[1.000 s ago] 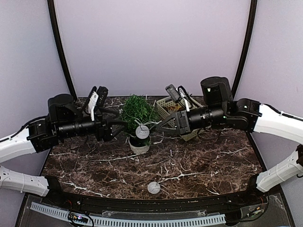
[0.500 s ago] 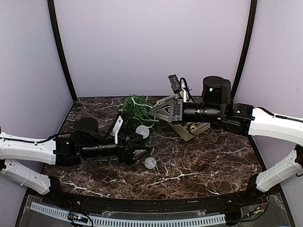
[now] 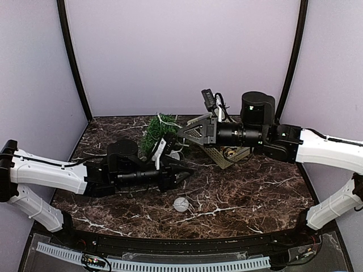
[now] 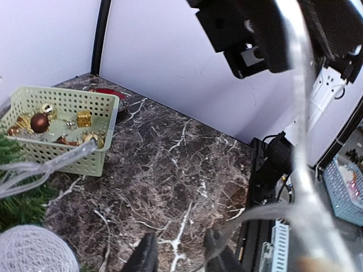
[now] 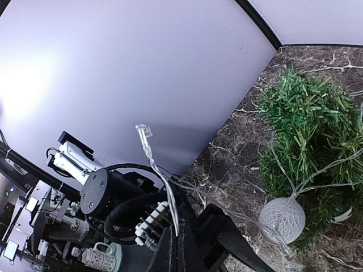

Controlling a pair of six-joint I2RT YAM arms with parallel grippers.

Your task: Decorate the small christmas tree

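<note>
The small christmas tree (image 3: 155, 134) stands at the back middle of the table, also seen as green branches (image 5: 306, 130) in the right wrist view. A clear light string (image 5: 148, 148) drapes over it. My right gripper (image 3: 183, 133) (image 5: 177, 241) is shut on that string just right of the treetop. A white woven ball (image 5: 282, 220) hangs on the string by the tree. My left gripper (image 3: 184, 173) (image 4: 181, 258) lies low in front of the tree, jaws a little apart with bare table between them. A string strand (image 4: 300, 113) runs past its right finger. Another white ball (image 3: 181, 204) lies on the table.
The pale green basket (image 4: 62, 133) (image 3: 227, 157) holds gold and brown ornaments and sits right of the tree, partly under my right arm. A white ball (image 4: 34, 249) shows beside the left gripper. Purple walls close the back and sides.
My left arm has dropped low and reached right in front of the tree, its jaws narrowing. The right gripper has lifted the string beside the treetop. The loose white ball has shifted.
</note>
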